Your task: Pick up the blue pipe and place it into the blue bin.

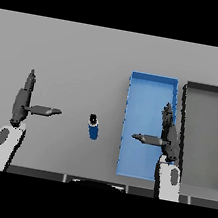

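We list: pipe (93, 127) on table (80, 55), left of bin (153, 83); left hand (23, 101) and right hand (167, 136) both open, empty.

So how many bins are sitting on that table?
2. The blue bin stands right of the middle, partly under the right hand. A dark grey bin sits beside it at the far right, running out of view. None seem hidden.

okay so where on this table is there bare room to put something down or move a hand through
Bare table runs along the far side and between the left hand and the blue pipe. It is crowded on the right: the blue bin and dark bin sit side by side, with the right hand over the blue bin.
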Tool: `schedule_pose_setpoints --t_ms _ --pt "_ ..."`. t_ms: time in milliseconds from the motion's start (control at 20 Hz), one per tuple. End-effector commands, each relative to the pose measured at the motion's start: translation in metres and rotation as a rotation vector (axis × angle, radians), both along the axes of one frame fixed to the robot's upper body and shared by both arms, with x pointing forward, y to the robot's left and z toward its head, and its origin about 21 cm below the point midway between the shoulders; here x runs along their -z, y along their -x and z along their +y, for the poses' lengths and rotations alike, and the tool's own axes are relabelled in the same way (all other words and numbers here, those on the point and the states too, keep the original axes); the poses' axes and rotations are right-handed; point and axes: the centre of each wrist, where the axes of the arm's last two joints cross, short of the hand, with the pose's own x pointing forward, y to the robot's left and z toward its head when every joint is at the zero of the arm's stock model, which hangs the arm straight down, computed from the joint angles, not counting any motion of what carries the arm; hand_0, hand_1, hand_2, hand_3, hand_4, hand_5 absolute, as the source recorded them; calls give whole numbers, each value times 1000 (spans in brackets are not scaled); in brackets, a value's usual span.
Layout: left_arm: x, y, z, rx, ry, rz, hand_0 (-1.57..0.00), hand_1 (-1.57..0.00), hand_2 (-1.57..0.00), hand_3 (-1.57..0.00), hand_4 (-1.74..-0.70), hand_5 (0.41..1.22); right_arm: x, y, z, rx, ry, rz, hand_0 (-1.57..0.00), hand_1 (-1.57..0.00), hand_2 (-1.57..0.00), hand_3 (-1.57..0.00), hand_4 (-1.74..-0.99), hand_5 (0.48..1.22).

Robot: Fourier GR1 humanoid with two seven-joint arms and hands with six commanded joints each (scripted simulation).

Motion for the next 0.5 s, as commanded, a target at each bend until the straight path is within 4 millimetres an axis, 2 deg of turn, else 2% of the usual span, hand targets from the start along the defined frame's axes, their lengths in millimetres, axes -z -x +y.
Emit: schedule_pose_setpoints --t_ms 0,250,300,350,450 --pt "0 1 0 1 0 -6 1 1 1 1 -1074 591 0 1 0 1 0 -2 1 1 1 1 -1225 617" --pt "4 11 -2 9 -3 -18 1 1 1 1 -1074 591 1 8 -4 3 1 -1 1 1 1 1 -1225 617" --pt "-5 13 7 184 -71 -14 1 1 1 1 -1074 591 -2 17 -10 -56 89 -63 1 1 1 1 -1225 617" --pt "-10 15 20 279 -117 2 1 1 1 1 -1073 590 -3 26 -12 -96 153 -85 1 1 1 1 -1224 618" --pt "-15 13 25 366 -145 35 1 1 1 1 -1076 587 -6 34 -14 -136 204 -92 1 1 1 1 -1225 620"
